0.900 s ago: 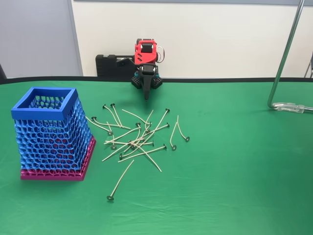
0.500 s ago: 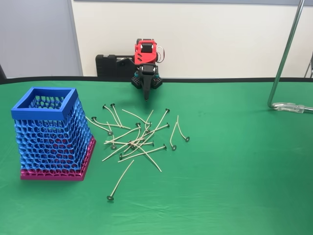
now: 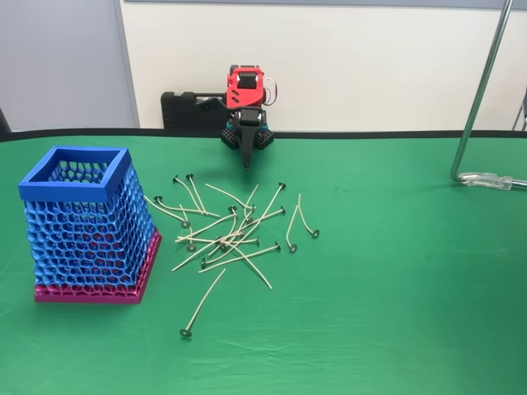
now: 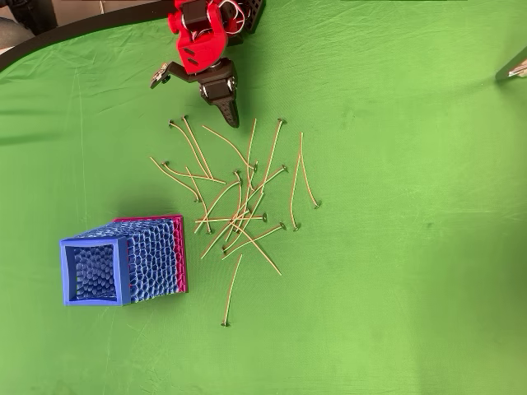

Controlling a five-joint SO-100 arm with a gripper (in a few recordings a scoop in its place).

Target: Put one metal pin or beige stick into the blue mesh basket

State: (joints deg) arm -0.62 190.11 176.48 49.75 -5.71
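Observation:
The blue mesh basket (image 3: pixel 82 222) (image 4: pixel 119 262) stands upright on its magenta base at the left of the green table. Several beige sticks with small metal ends (image 3: pixel 230 234) (image 4: pixel 243 202) lie scattered in a loose pile right of the basket. One stick (image 3: pixel 202 304) (image 4: pixel 231 290) lies apart, nearer the front. The red and black arm sits folded at the table's far edge. Its gripper (image 3: pixel 245 162) (image 4: pixel 231 118) points down toward the cloth just behind the pile, shut and holding nothing.
A metal stand (image 3: pixel 482 99) rises at the right, with its foot (image 3: pixel 492 179) on the cloth. A black block (image 3: pixel 188 111) sits behind the table's far edge beside the arm's base. Open green cloth spreads to the right and front of the pile.

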